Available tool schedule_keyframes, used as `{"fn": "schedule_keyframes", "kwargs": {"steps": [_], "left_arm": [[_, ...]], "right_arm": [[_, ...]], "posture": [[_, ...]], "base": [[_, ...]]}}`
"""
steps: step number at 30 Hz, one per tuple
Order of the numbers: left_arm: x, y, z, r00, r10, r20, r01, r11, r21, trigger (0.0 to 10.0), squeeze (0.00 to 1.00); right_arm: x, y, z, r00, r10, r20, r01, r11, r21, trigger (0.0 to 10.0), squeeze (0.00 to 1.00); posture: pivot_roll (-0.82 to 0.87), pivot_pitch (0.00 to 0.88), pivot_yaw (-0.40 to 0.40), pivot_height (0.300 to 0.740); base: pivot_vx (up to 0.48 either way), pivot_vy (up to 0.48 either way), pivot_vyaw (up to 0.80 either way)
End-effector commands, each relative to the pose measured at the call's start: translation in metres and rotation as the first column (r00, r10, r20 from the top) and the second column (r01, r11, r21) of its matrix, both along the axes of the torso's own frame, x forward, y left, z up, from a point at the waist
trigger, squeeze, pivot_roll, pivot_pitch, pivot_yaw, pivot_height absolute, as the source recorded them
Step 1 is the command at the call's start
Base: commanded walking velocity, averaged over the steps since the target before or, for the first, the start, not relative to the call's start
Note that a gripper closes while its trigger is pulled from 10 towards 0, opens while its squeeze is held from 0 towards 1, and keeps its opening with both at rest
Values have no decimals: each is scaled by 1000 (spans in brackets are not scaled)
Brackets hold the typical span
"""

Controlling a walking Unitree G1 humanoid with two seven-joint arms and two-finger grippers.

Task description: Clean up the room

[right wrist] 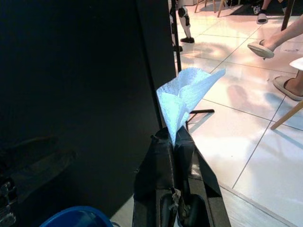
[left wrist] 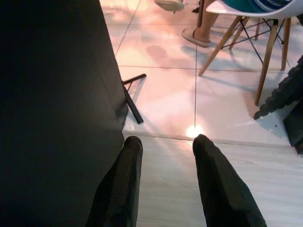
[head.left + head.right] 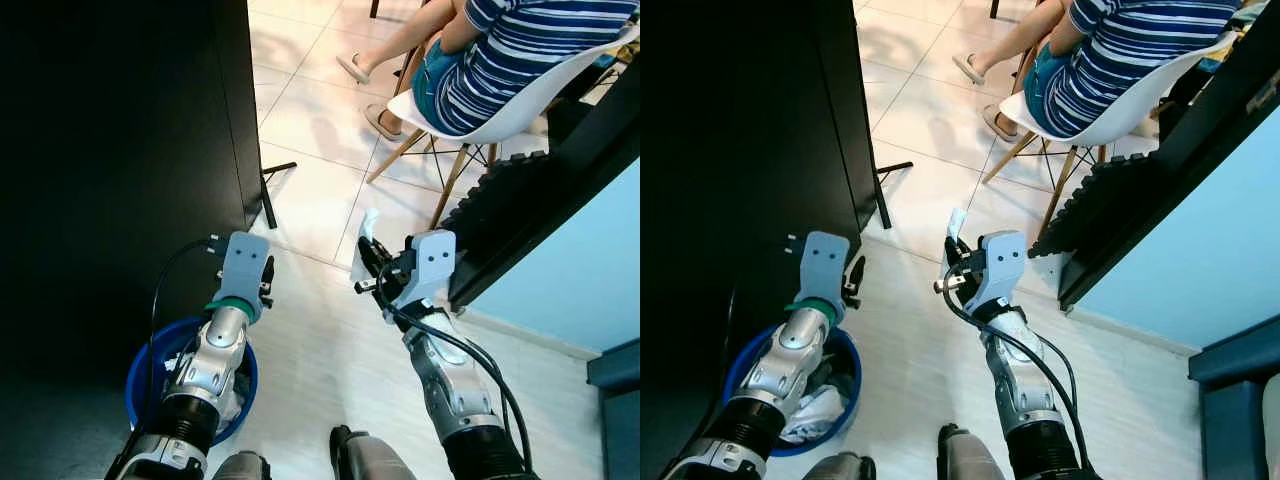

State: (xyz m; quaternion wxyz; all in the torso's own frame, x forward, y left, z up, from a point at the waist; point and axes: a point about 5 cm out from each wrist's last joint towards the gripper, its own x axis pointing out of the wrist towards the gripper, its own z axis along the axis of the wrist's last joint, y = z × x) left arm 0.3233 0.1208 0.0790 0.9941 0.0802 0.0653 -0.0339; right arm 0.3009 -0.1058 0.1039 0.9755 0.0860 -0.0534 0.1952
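My right gripper (image 1: 175, 137) is shut on a crumpled white paper tissue (image 1: 184, 97), held up above the pale floor; the tissue (image 3: 368, 224) sticks up past the fingertips. My left gripper (image 2: 163, 146) is open with nothing between its fingers, held over the floor beside a black cabinet (image 3: 110, 150). A blue bucket (image 3: 142, 368) with white crumpled waste in it stands on the floor under my left forearm, beside the cabinet.
A person in a striped shirt (image 3: 530, 55) sits on a white chair (image 3: 500, 125) with wooden legs ahead on the right. A dark desk edge with black foam (image 3: 520, 200) runs along the right. A black stand foot (image 3: 270, 195) lies by the cabinet.
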Motion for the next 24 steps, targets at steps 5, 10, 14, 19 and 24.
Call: {"fn": "schedule_keyframes", "kwargs": {"steps": [5, 10, 14, 19, 24], "left_arm": [[-3, 2, -6, 1000, 4, -27, -4, 1000, -8, 10000, 0], [-5, 4, -4, 1000, 15, -26, -16, 1000, -21, 10000, 0], [-8, 6, -4, 999, 16, -34, -17, 1000, -22, 10000, 0], [-8, 6, -4, 999, 15, -36, -15, 1000, -21, 10000, 0], [-9, 7, -4, 999, 17, -39, -17, 1000, -21, 10000, 0]], "right_arm": [[-1, 1, -5, 1000, 3, -29, -3, 1000, 0, 10000, 0], [0, 1, -5, 1000, -5, -22, 4, 1000, -31, 10000, 0], [0, 2, -5, 1000, -6, -22, 5, 999, -35, 10000, 0], [0, 2, -6, 1000, -7, -22, 6, 999, -37, 10000, 0], [0, 2, -5, 1000, -9, -20, 8, 999, -43, 10000, 0]], "posture": [[-20, 67, 12, 740], [-18, 69, 11, 740], [-17, 71, 11, 740], [-17, 71, 11, 740], [-17, 72, 12, 740]], "base": [[0, 0, 0], [-70, 0, 0], [-363, 0, 0], [-379, 0, 0], [-435, 0, 0]]}}
